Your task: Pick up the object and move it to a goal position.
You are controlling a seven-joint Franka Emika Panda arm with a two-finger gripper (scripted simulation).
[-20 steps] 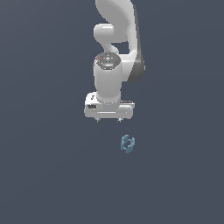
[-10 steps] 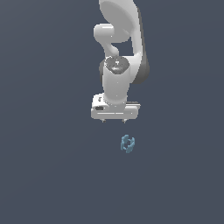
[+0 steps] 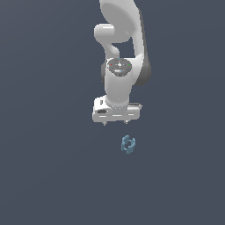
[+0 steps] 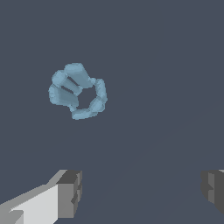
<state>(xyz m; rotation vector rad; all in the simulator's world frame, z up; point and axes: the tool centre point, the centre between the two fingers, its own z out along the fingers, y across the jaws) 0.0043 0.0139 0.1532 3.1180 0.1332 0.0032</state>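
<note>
The object (image 3: 128,144) is a small light-blue piece of rounded bars lying on the dark grey floor. It also shows in the wrist view (image 4: 77,91) as a ring-like cluster of bars. My white gripper (image 3: 116,122) hangs above the floor, a little behind the object and towards the exterior view's left of it. Its jaws stand wide apart and empty, with the grey fingertips (image 4: 70,194) visible in the wrist view. The object lies outside the gap between them, apart from both.
The floor (image 3: 48,167) is a plain dark grey surface all around. The white arm (image 3: 121,39) rises behind the gripper.
The gripper has moved down and towards the exterior view's right, closer to the object. The object has not moved.
</note>
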